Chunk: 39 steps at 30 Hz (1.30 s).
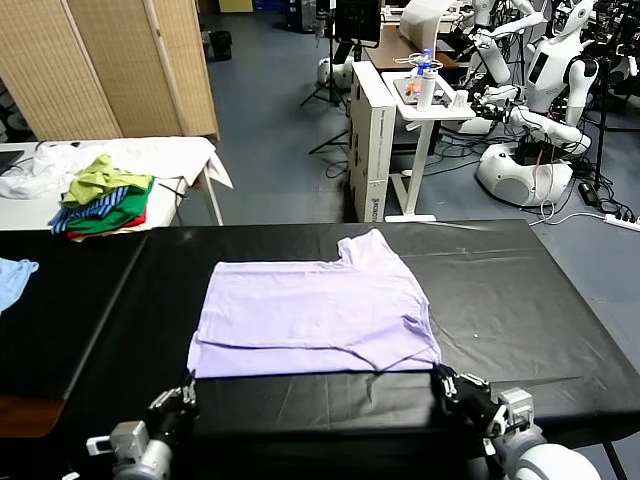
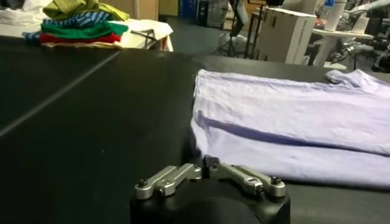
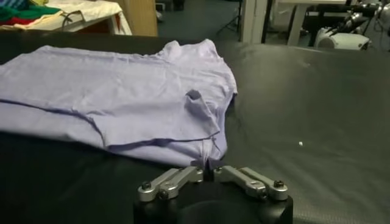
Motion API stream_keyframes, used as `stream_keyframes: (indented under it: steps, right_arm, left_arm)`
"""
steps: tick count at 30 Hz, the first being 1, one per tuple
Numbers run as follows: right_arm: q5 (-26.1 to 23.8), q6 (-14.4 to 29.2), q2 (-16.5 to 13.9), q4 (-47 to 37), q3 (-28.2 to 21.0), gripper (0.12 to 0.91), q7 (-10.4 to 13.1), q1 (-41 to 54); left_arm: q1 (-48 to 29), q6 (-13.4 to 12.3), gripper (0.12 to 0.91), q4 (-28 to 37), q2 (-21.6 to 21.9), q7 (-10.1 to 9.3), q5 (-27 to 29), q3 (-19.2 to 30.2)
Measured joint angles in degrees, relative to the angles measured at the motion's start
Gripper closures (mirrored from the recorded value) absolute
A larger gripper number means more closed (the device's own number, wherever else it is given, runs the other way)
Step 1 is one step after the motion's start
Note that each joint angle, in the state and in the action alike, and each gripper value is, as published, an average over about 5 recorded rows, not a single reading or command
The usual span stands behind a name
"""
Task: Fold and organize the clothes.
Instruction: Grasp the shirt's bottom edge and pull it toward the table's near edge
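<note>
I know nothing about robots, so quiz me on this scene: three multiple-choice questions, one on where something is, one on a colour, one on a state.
1. Where is the colourful pile of clothes?
A. on the black table
B. on the white table to the far left
C. on the floor

2. What colour is the T-shirt?
A. pale lavender
B. green
C. red

3. How are the two grippers?
A. both wide open
B. one open, one shut
C. both shut

Answers:
1 B, the pile of clothes sits off the black table.
2 A, the T-shirt is lavender.
3 C, the left gripper and right gripper have fingers together at its near corners.
</note>
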Motion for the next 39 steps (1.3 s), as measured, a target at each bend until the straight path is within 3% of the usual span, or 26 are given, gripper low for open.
stream_keyframes:
  steps: [18,21,24,28,32,35,39]
  right_arm:
    - [-0.24,-4.72,1.29,8.54,3.88,0.885,0.74,-11.69]
    - [-0.14,-5.82,1.18,9.57,4.40,0.823,0.53,-13.01]
    - [0.61,-7.22,0.61,10.84,5.23,0.663,0.64,-14.31]
    - [2.36,-9.29,-0.37,12.69,6.65,0.397,0.97,-15.83]
    - [6.29,-10.12,-1.54,14.48,8.80,0.186,2.32,-15.37]
    - [10.58,-9.98,-2.71,14.82,10.13,0.127,4.43,-12.27]
    - [15.02,-9.56,-5.10,12.78,8.79,0.119,6.73,-3.78]
  left_arm:
    - [11.36,0.82,0.885,-7.34,1.73,-1.36,0.28,-2.84]
    - [12.11,1.18,0.878,-8.02,1.54,-1.74,0.24,-3.03]
    - [12.77,2.10,0.782,-8.86,1.20,-1.99,0.41,-3.03]
    - [13.71,4.47,0.530,-10.26,0.61,-1.83,0.68,-3.31]
    - [14.36,8.26,0.284,-12.27,0.19,-1.46,1.23,-3.98]
    - [13.84,11.18,0.159,-14.15,0.38,-1.82,-0.29,-4.93]
    - [11.07,12.52,0.126,-15.80,1.90,-5.40,-6.96,-6.55]
